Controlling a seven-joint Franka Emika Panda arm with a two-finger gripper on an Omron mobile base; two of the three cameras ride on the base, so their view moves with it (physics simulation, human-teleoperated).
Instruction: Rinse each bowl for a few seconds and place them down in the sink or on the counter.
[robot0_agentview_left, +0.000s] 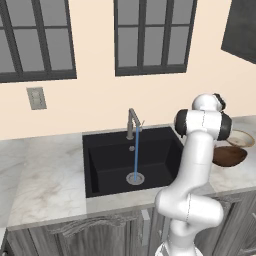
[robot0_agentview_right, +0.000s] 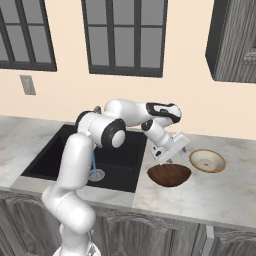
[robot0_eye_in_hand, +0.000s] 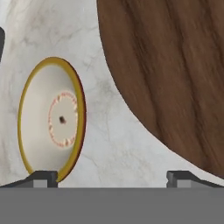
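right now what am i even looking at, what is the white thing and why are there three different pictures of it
The white thing is a robot arm in a simulated kitchen. Two pictures come from cameras on its base, behind it to the left and to the right, so they show one scene from two sides. The third comes from a camera on its hand, looking along the gripper.

In front of it is a black sink with the tap running. On the marble counter, right of the sink, sit two bowls: a dark brown bowl and a tan-rimmed bowl. The gripper hangs open just above the brown one and holds nothing.
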